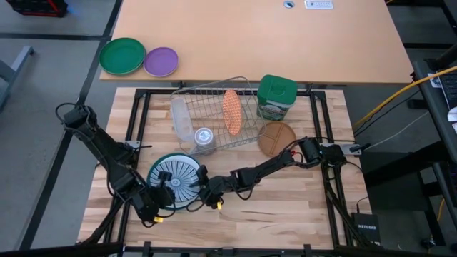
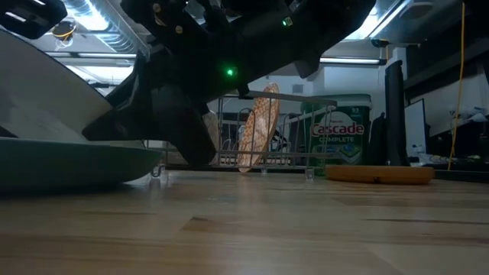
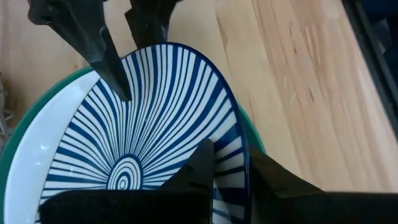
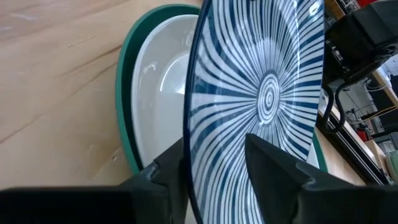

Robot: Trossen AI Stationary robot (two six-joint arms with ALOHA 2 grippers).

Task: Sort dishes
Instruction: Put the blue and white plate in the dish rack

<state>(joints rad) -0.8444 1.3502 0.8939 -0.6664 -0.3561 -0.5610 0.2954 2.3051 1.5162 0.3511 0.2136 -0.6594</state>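
Blue-and-white striped plate (image 1: 178, 178) is being held at the front left of the butcher-block table (image 1: 285, 200), tilted up off the white plate (image 4: 158, 87) and the large teal plate (image 3: 15, 146) stacked under it. Both grippers are at its rim from opposite sides: the left gripper (image 3: 230, 168) clamping it with a finger on each face, the right gripper (image 4: 214, 155) part open around it. In the low view, the raised plate is slanting up toward the left. Bare wood is lying open to the right of the stack and along the front edge. Behind, the wire rack (image 1: 214, 114) is holding the orange speckled plate (image 1: 232, 111) on edge, its long axis running front to back. The brown plate (image 1: 276, 138) is lying flat beside the rack.
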